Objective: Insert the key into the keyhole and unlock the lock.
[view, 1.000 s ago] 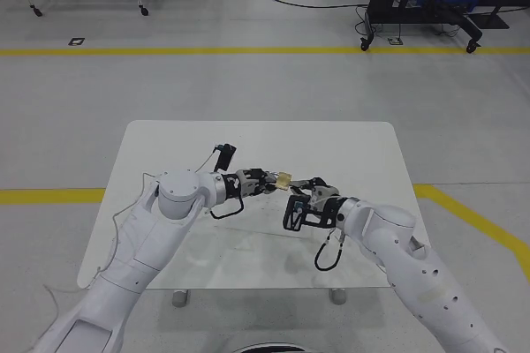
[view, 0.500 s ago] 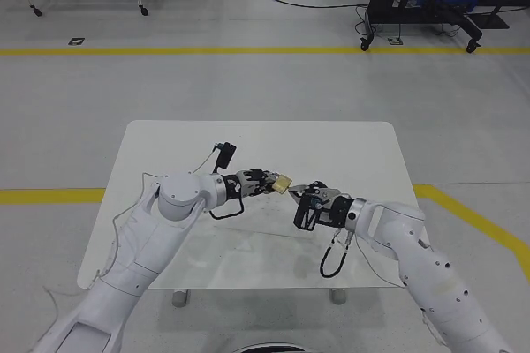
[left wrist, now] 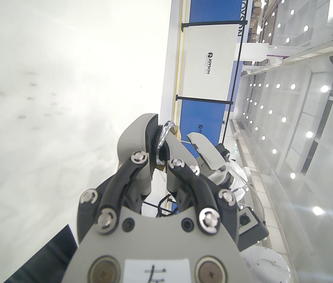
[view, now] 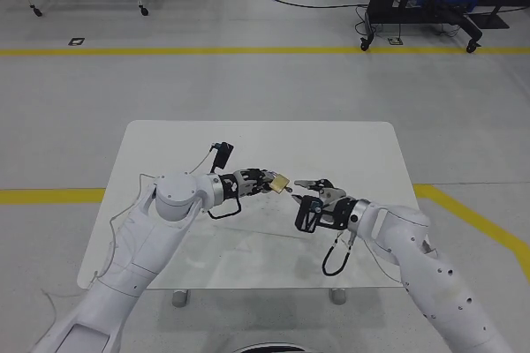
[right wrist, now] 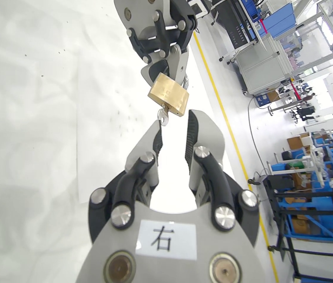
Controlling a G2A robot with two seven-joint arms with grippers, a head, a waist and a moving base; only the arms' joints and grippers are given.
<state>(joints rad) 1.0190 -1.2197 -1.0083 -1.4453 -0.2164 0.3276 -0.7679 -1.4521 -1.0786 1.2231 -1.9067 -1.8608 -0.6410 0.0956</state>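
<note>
Brass padlock (right wrist: 169, 98) hung above the table (view: 203, 150), its shackle (left wrist: 166, 127) clamped in the left gripper (left wrist: 161, 148). Key (right wrist: 164, 116) sat in the keyhole, so insertion appeared complete. Right gripper (right wrist: 174, 125) stood open and empty, near the key's bow. Unlocking would require closing on the bow, then turning.

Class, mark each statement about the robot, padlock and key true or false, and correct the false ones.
1. The left claw grips the brass padlock by its shackle. True.
2. The right claw is shut on the key. False: it is open, close to the key without gripping it.
3. The padlock hangs in the air above the white table. True.
4. The key lies flat on the table. False: it sticks out of the padlock's keyhole.
</note>
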